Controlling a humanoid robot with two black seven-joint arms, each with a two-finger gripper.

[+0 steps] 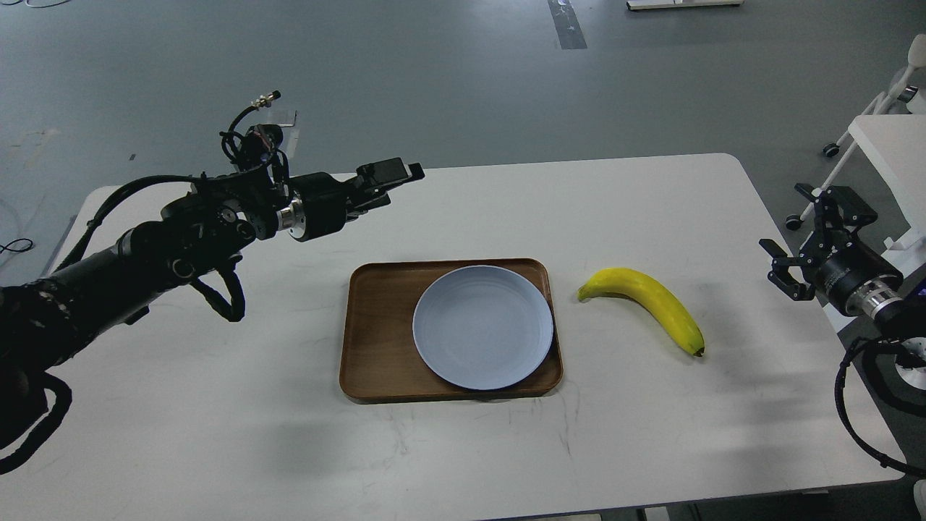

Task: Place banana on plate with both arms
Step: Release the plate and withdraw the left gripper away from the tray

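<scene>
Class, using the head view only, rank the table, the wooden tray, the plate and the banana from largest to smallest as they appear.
1. Table, by far the largest.
2. Wooden tray.
3. Plate, which lies inside the tray's outline.
4. Banana, about as long as the plate is wide but far thinner.

My left arm (181, 239) is black and jointed, with a silver wrist ring. Looping black cables trail it. My right arm (861, 286) matches.

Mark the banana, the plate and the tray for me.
banana (646, 306), head view, middle of the yellow body.
plate (482, 327), head view, centre of the bare face.
tray (377, 333), head view, bare wood left of the plate.
</scene>
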